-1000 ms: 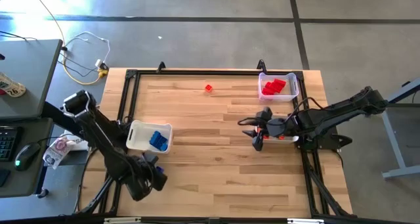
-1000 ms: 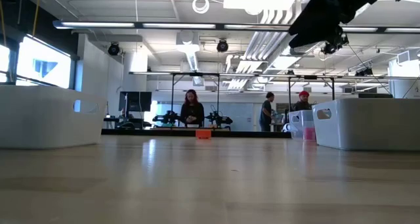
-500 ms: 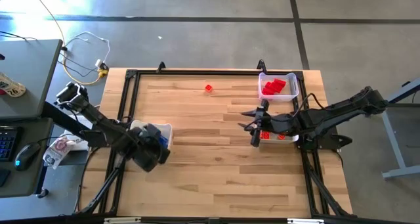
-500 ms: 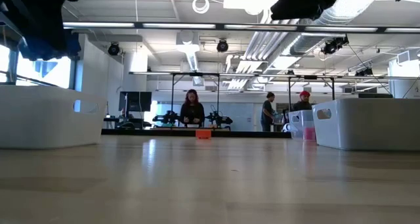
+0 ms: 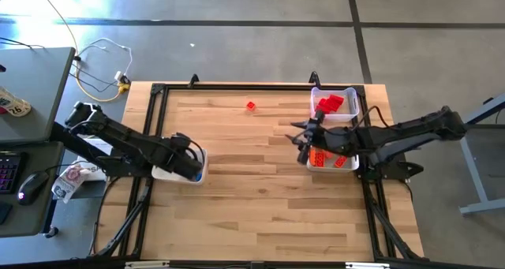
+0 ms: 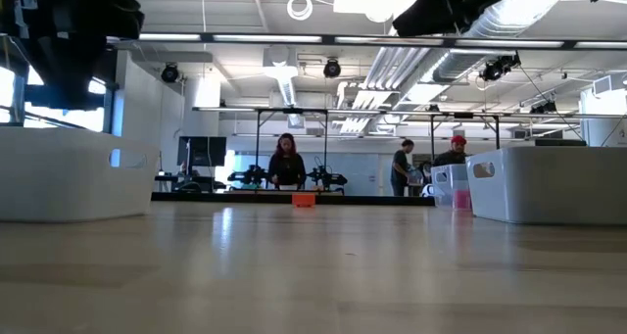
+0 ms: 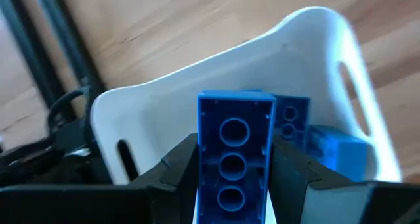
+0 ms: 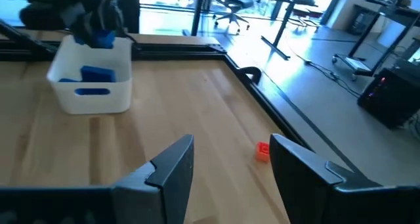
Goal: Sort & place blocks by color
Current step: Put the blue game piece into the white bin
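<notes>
My left gripper [image 5: 192,165] is shut on a blue block [image 7: 235,119] over the white bin [image 5: 168,174] near the table's left edge. More blue blocks [image 7: 328,148] lie in that bin. The right wrist view shows the same gripper [image 8: 98,37] above the bin [image 8: 92,92]. My right gripper [image 5: 304,141] hangs open above the table, left of the bin of orange blocks [image 5: 331,159]. A clear bin [image 5: 335,103] at the far right holds red blocks. One small red-orange block [image 5: 251,106] lies alone on the table near the far edge, also in the right wrist view [image 8: 262,150]. My left gripper pinches the blue block between its two fingers [image 7: 180,161], one on each long side [image 7: 202,152]. The fingers point down from above. The block's hollow underside with three round tubes faces the wrist camera. It is lifted clear, above the white bin.
A black metal frame [image 5: 158,89] runs round the tabletop. In the low view the white bins stand at left [image 6: 73,172] and right [image 6: 549,182], with the lone block [image 6: 304,200] far off between them. Bare wood spans the table's middle and near side.
My left gripper has swung from the table's near-left corner toward the far edge, ending over the white bin with the blue block in its fingers. My right gripper has drifted toward the far edge, uncovering the bin of orange blocks.
</notes>
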Tool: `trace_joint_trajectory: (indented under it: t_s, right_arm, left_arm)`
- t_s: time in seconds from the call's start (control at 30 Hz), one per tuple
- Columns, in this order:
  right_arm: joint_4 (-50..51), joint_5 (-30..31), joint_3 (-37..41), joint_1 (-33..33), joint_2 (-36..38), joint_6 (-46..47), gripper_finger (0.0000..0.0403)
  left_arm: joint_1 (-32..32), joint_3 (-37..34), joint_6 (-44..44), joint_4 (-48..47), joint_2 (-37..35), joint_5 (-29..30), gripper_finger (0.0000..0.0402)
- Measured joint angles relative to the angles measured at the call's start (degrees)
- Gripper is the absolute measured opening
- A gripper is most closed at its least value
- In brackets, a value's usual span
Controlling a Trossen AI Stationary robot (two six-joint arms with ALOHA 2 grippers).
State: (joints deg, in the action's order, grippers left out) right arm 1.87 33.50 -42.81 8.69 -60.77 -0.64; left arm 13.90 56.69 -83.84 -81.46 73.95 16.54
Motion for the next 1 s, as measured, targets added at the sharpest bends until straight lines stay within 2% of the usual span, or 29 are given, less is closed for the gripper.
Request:
trace_joint_trajectory:
  t_s: [0.2,0.63,0.8,1.0]
  right_arm:
    - [-1.3,-8.9,0.0,-7.7,0.0,-1.3,0.0185]
    - [-11.6,-26.6,0.0,-24.8,-0.9,-8.1,0.0185]
    - [-12.0,-31.5,-3.6,-29.3,-5.8,-8.5,0.0185]
    - [-11.1,-33.5,-10.3,-31.7,-14.9,-8.9,0.0185]
  left_arm:
    - [-2.0,-0.8,-1.4,-1.2,0.0,-1.2,0.0115]
    - [-5.8,-10.4,-2.9,5.0,0.0,-6.2,0.0115]
    - [-7.5,-12.5,-3.0,5.2,0.0,-7.1,0.0121]
    - [-8.8,-12.9,-1.0,5.1,0.0,-7.3,0.0151]
